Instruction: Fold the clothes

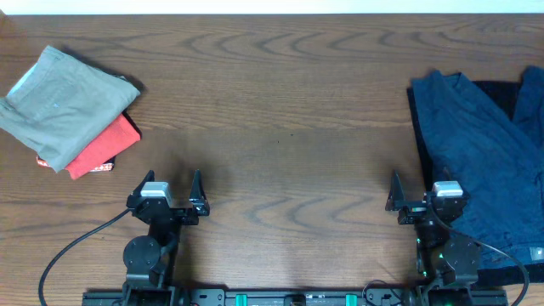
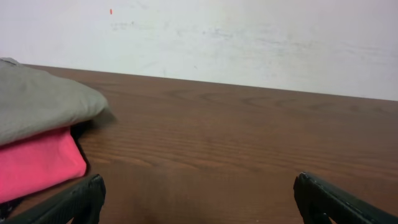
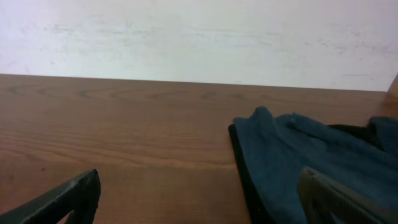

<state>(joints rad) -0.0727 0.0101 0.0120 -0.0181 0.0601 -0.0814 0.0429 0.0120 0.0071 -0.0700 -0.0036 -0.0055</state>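
Note:
The dark navy-blue trousers (image 1: 480, 161) lie crumpled at the table's right side, running off the right edge of the overhead view. They also show in the right wrist view (image 3: 298, 155), low right. My right gripper (image 1: 414, 189) is open and empty at the front, its right finger over the trousers' left edge (image 3: 199, 193). My left gripper (image 1: 172, 186) is open and empty at the front left, over bare wood (image 2: 199, 196).
A folded grey-khaki garment (image 1: 64, 102) lies on a folded red one (image 1: 104, 146) at the far left; both show in the left wrist view (image 2: 43, 109), (image 2: 37, 162). A black cloth (image 1: 501, 95) lies under the trousers. A white wall (image 2: 249, 37) stands behind the table's far edge.

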